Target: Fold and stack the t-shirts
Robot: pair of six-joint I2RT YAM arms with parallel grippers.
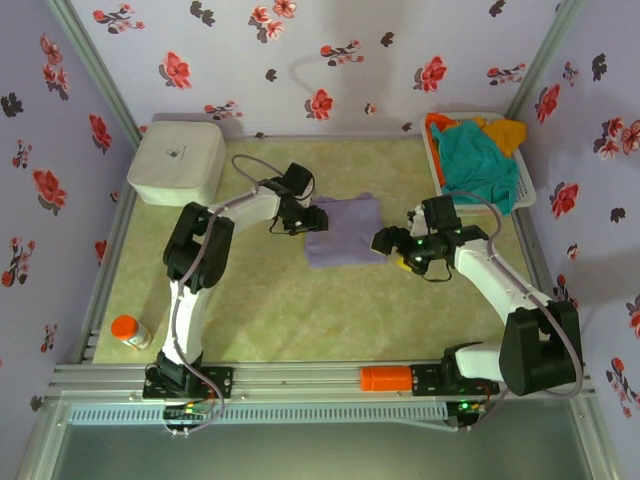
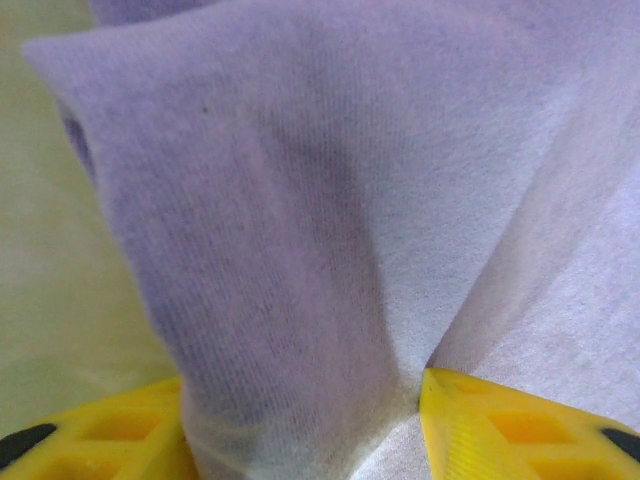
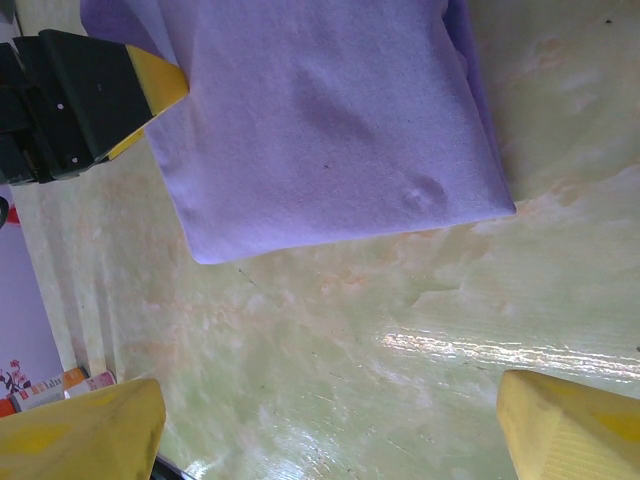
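A pale lavender t-shirt [image 1: 343,230] lies folded into a rough rectangle at the middle of the table. My left gripper [image 1: 312,218] is at its left edge. In the left wrist view a raised fold of the lavender t-shirt [image 2: 350,200] fills the gap of the left gripper [image 2: 300,400] and touches both yellow fingers. My right gripper [image 1: 385,242] hovers just right of the shirt, open, with bare table between its fingers. The right wrist view has the lavender t-shirt [image 3: 320,120] ahead of the right gripper [image 3: 330,420], with the left gripper [image 3: 90,95] at the shirt's far edge. Teal [image 1: 480,160], orange [image 1: 438,122] and yellow [image 1: 508,132] t-shirts are heaped at the back right.
The heaped shirts lie in a white basket [image 1: 437,165] in the back right corner. A white rounded box [image 1: 176,163] stands at the back left. An orange-capped bottle [image 1: 130,330] sits near the front left edge. An orange piece [image 1: 385,378] rests on the front rail.
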